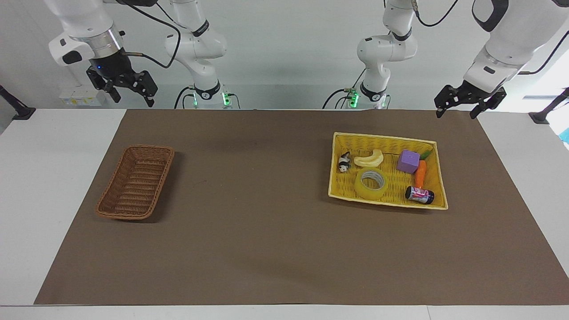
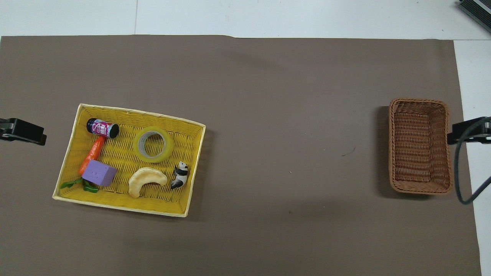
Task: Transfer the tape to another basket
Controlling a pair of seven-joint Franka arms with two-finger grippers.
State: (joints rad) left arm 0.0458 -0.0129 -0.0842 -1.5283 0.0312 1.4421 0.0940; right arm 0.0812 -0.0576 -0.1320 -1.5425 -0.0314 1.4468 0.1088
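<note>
Tape point(image 1: 370, 184) lies flat in the yellow basket point(image 1: 384, 138), hole up, so you have no long axis to line up with, only a round rim to pinch. Reading the facing view from its left edge across: you see the right gripper point(image 1: 126, 88) raised by the robots' edge of the table at the right arm's end, fingers spread and holding nothing; below it the brown wicker basket point(image 1: 135, 182) sits empty, its long axis running toward and away from the robots. Well apart, toward the left arm's end, comes the yellow basket, where the tape rests at the wall farther from the robots, beside the can point(image 1: 419, 194) and just past the banana point(image 1: 369, 158). Last, the left gripper point(image 1: 465, 105) hangs spread and empty above the mat's edge by that basket. You should judge the left arm clearly nearer; the tape lies down and away from its claw.
</note>
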